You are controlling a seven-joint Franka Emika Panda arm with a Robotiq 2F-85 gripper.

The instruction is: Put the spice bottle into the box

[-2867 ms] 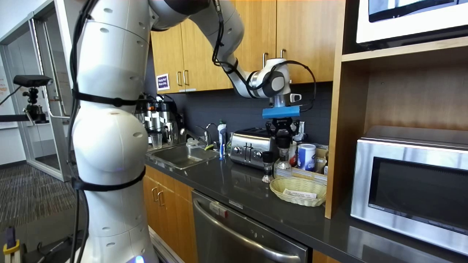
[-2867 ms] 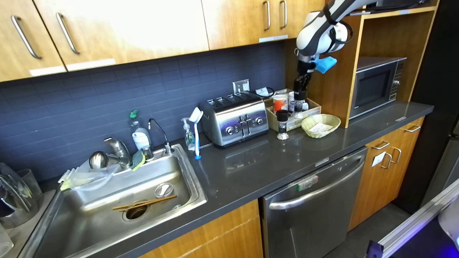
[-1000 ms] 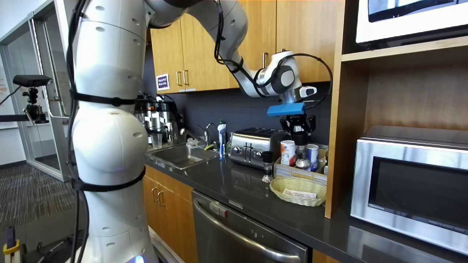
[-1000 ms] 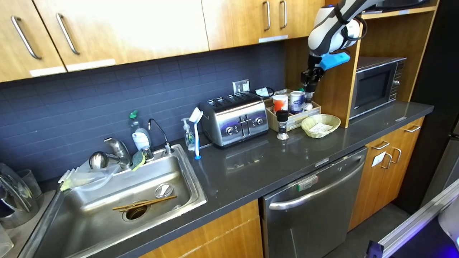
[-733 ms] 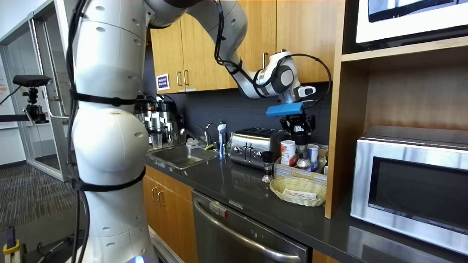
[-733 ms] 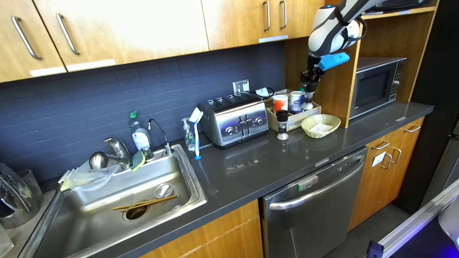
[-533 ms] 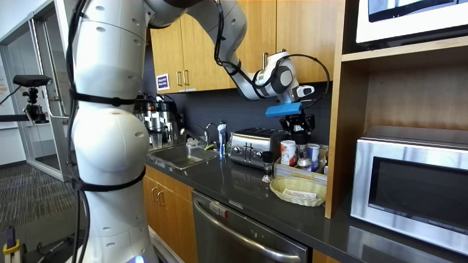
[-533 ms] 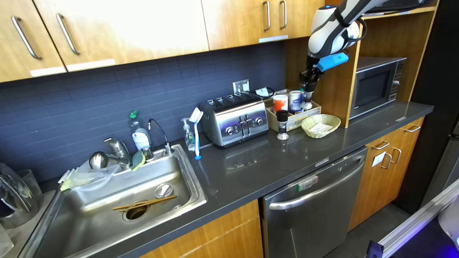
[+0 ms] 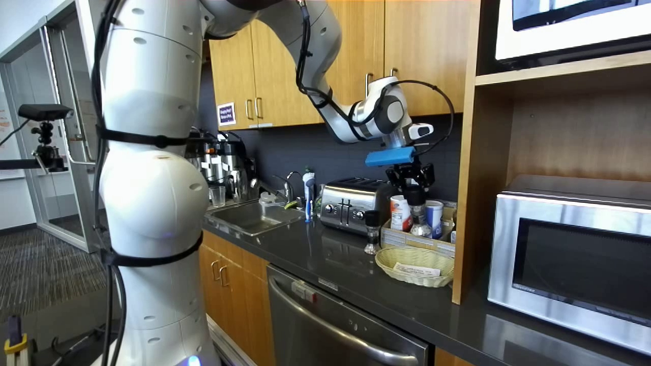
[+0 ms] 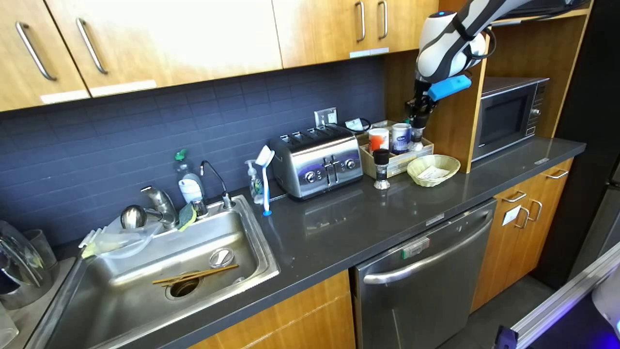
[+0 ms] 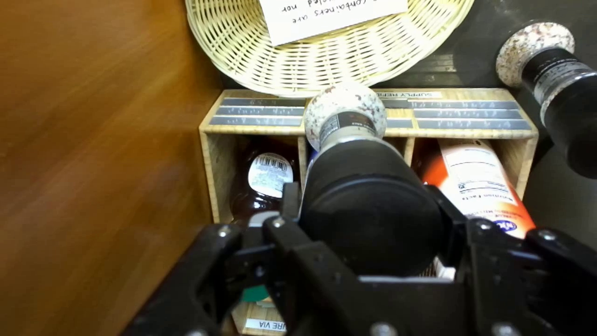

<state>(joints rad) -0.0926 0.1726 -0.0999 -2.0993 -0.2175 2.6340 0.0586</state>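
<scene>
While clamping one spice bottle [image 9: 419,216] by its cap [image 11: 368,217] in the gripper [image 11: 366,200], held it above the box [image 11: 256,112]; had nearby one similar bottle [image 10: 381,169] upright on the table [image 10: 339,218], one basket [image 11: 303,65], one toaster [image 10: 320,162].

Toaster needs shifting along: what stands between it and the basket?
A loose bottle stands there, with part of the box behind it, as an exterior view shows.
</scene>
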